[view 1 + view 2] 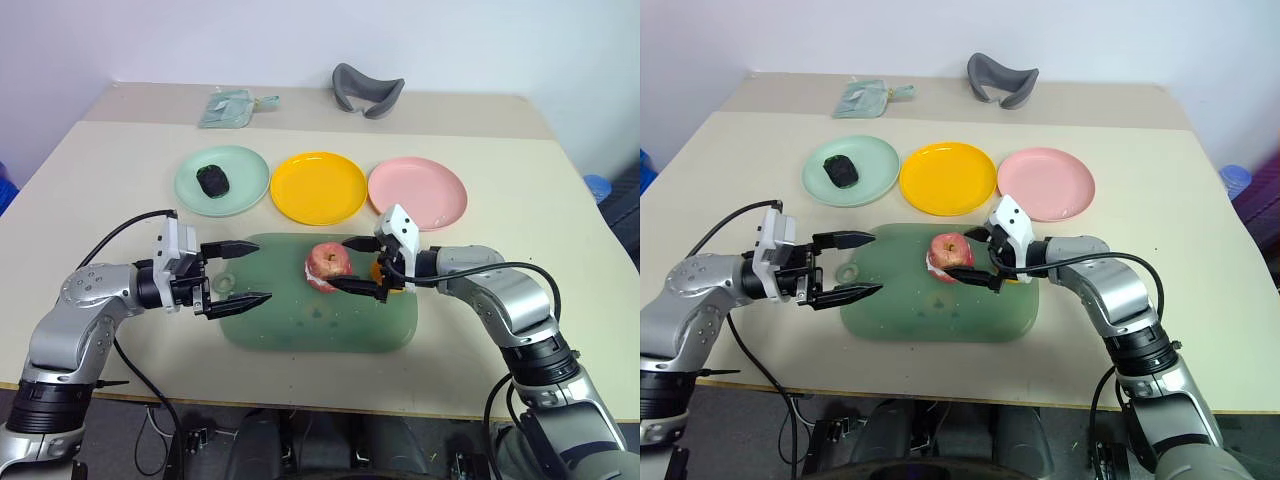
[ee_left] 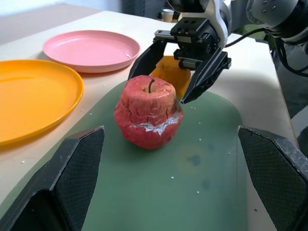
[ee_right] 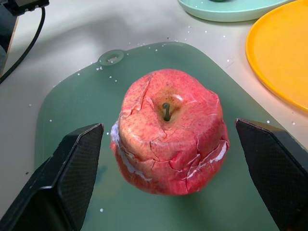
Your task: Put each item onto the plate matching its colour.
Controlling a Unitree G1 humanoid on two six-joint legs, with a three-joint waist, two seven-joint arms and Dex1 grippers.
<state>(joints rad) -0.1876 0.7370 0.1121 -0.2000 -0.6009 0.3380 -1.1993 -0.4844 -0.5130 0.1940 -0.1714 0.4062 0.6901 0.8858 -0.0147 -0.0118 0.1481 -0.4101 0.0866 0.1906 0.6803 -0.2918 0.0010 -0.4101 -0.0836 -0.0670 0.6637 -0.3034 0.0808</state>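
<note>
A: Right claw (image 1: pixel 366 268)?
B: Spread wide, fingers either side of the pink-red apple (image 1: pixel 327 265) on the dark-green tray (image 1: pixel 300 325), not gripping.
A: Left claw (image 1: pixel 243 272)?
B: Wide too, empty, over the tray's left end.
A: Others?
B: Dark green lumpy piece (image 1: pixel 212 181) on the mint green plate (image 1: pixel 245 185). Orange-yellow fruit (image 2: pixel 169 72) behind the right claw, on the tray. Yellow plate (image 1: pixel 318 187), pink plate (image 1: pixel 418 192) bare.

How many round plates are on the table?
3, in a row behind the tray: mint green plate on the robot's left, yellow plate in the middle, pink plate on the right.
</note>
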